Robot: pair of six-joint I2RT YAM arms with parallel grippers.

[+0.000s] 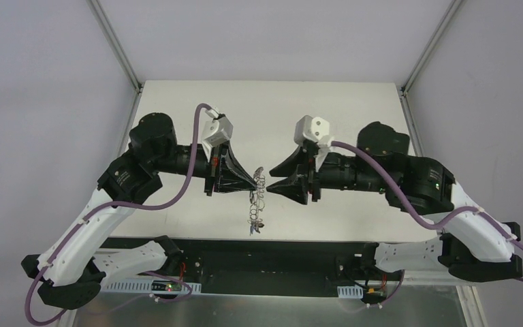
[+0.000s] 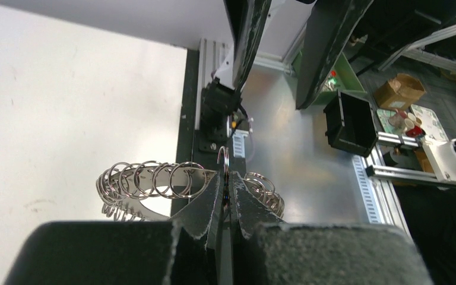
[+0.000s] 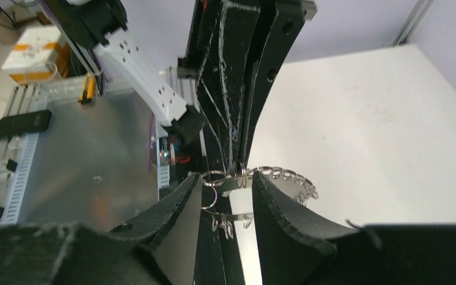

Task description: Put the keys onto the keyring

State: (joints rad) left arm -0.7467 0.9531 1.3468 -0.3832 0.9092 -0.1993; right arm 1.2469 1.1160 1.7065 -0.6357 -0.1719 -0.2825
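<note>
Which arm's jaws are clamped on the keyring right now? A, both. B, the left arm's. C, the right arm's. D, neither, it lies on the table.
B: in the left wrist view the left jaws are pressed shut on the rim of the keyring, while the right jaws stand apart, just short of it.

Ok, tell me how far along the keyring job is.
Done: the keyring is off the table, hanging from the shut left gripper. In hand: the right gripper stands open, its fingers just short of the ring's rim, holding nothing. To do: I see no key clearly; a small thing dangles at the ring's lower end, too small to identify, so threading can't be confirmed.
</note>
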